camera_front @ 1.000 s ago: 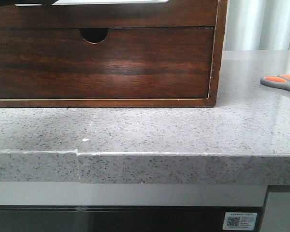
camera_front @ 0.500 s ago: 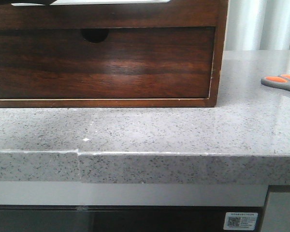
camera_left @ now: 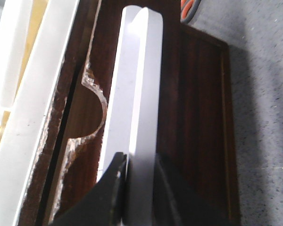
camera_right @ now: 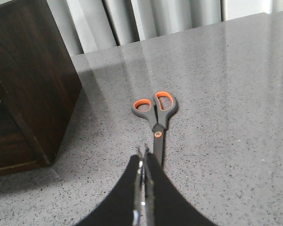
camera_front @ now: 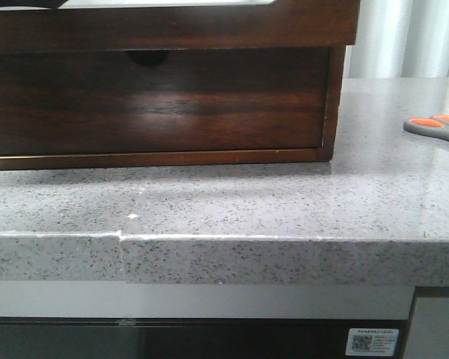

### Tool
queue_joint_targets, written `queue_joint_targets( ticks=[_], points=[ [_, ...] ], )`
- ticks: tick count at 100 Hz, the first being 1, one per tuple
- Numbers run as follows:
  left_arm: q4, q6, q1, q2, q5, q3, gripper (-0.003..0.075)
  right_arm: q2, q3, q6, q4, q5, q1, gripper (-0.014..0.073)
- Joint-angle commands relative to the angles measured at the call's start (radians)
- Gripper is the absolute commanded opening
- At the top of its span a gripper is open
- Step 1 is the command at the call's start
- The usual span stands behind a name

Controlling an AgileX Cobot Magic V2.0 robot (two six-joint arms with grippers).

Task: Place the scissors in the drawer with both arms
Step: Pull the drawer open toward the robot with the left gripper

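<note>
The left gripper [camera_left: 137,165] is clamping the white edge of the drawer [camera_front: 165,26]. The right gripper [camera_right: 142,162] is pressed closed, empty, just beside the scissors [camera_right: 155,115], which are lying on the grey counter [camera_front: 232,202] beside the wooden cabinet [camera_front: 157,105].

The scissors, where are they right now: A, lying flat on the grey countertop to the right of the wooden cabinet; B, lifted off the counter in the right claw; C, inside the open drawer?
A: the scissors lie flat on the countertop beside the cabinet, ahead of the right claw, whose fingers look shut and empty.
</note>
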Motion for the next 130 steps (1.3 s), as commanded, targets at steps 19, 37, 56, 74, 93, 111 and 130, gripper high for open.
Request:
queue_joint_targets(
  ticks=[19, 37, 56, 74, 93, 111, 130],
  points=[
    [-0.041, -0.079, -0.01, -0.119, -0.08, 0.011, -0.0018, 0.018, -0.037, -0.008, 0.007, -0.073, -0.003, -0.0071],
    [-0.041, -0.129, -0.01, -0.174, -0.091, 0.013, -0.0018, 0.018, -0.037, -0.008, 0.007, -0.073, -0.003, -0.0071],
    [-0.041, -0.129, -0.01, -0.188, -0.098, 0.013, -0.0018, 0.018, -0.037, -0.008, 0.007, -0.073, -0.003, -0.0071],
    [-0.041, -0.129, -0.01, -0.185, -0.079, 0.013, -0.0006, 0.018, -0.037, -0.008, 0.007, -0.073, -0.003, -0.0071],
    [-0.041, -0.131, -0.01, -0.185, -0.053, 0.013, 0.0206, 0.018, -0.037, -0.008, 0.007, -0.073, -0.003, -0.0071],
    [-0.041, -0.131, -0.01, -0.185, -0.053, 0.013, 0.0289, 0.018, -0.037, -0.008, 0.007, -0.073, -0.003, -0.0071],
    [-0.029, -0.215, -0.01, -0.185, -0.075, 0.021, 0.0289, 0.018, -0.037, -0.008, 0.007, -0.066, -0.003, -0.0071]
  ],
)
